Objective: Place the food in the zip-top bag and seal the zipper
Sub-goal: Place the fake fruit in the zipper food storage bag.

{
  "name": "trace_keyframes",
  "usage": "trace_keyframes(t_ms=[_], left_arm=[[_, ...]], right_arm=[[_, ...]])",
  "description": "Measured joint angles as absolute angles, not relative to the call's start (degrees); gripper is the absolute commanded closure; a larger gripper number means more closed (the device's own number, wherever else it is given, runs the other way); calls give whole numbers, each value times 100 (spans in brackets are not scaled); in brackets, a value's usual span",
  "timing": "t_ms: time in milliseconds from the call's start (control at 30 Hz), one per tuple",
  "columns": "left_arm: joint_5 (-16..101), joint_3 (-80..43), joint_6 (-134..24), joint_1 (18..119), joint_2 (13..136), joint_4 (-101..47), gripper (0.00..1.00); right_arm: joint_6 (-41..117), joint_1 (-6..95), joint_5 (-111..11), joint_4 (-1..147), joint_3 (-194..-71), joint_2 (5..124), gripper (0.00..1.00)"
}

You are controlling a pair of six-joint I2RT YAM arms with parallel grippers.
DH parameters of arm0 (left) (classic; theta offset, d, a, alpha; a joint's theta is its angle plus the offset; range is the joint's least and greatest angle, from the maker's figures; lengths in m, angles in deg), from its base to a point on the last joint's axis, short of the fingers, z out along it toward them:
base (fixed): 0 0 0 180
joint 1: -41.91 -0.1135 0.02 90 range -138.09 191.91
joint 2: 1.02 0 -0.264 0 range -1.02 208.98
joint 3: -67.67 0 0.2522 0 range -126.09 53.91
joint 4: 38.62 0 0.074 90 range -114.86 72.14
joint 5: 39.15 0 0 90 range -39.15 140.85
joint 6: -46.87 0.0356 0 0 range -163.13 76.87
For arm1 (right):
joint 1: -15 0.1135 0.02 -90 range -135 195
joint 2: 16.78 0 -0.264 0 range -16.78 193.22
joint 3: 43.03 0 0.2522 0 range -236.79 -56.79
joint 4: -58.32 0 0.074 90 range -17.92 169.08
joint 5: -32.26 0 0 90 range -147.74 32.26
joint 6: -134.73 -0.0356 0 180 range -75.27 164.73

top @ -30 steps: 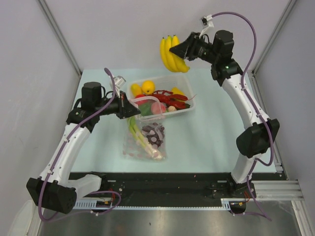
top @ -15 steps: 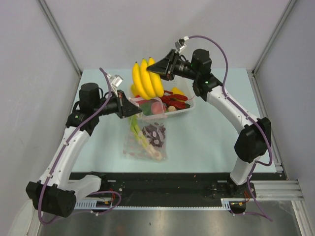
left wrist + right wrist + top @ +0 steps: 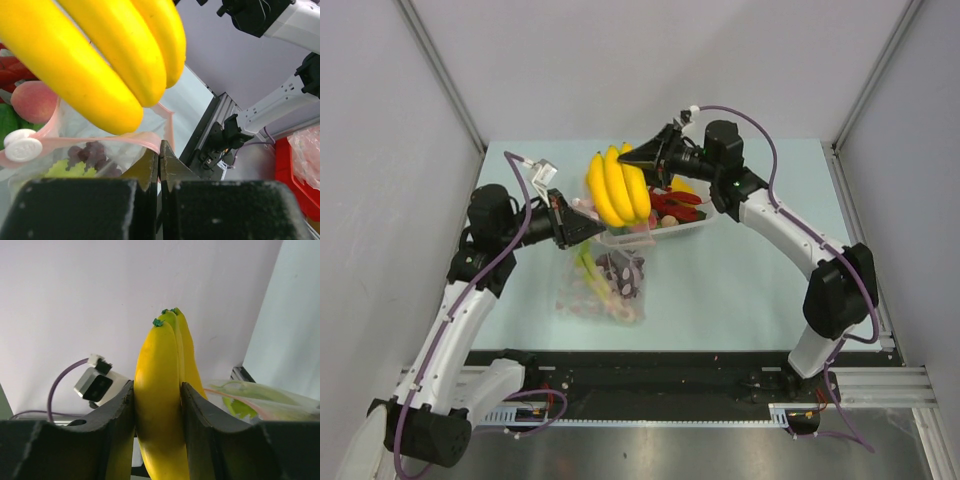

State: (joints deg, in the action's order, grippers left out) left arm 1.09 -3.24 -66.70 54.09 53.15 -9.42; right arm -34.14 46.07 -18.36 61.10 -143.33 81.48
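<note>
Yellow bananas (image 3: 618, 187) — right hand (image 3: 638, 160) gripping, left hand (image 3: 159, 152) pinching pink zipper (image 3: 100, 141)

Left arm (image 3: 460, 292) and right arm (image 3: 785, 226) reach inward, jaws clamped.

Bright yellow bananas (image 3: 617, 187) with small green tips. A clear bag (image 3: 605, 295) with a pink-red strip (image 3: 100, 141) along its edge shows dark purple grapes (image 3: 623, 272) and a green stalk (image 3: 583, 266) inside. A pink-orange peach (image 3: 31, 100). Pale blue-green worktop (image 3: 740, 290). White arms (image 3: 455, 300) with black joints and purple cables (image 3: 738, 110). Plain pale grey walls (image 3: 620, 60).
</note>
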Motion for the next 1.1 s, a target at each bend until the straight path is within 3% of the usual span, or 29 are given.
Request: trace_keyframes(t_ms=[433, 1033, 1067, 1100], left_arm=[[227, 138, -7077, 5409, 4843, -1464, 100], [61, 168, -7053, 5409, 4574, -1386, 100], [46, 168, -7053, 5409, 4574, -1386, 100], [22, 168, -7048, 5409, 4574, -1383, 100]], right_arm=[[-2881, 5182, -2149, 4906, -12948, 7608, 100], [1460, 5628, -1627, 5994, -12524, 6465, 100], [1628, 5639, -1537, 6088, -12521, 6465, 100], [1779, 5645, -1456, 6178, -12519, 6465, 85]])
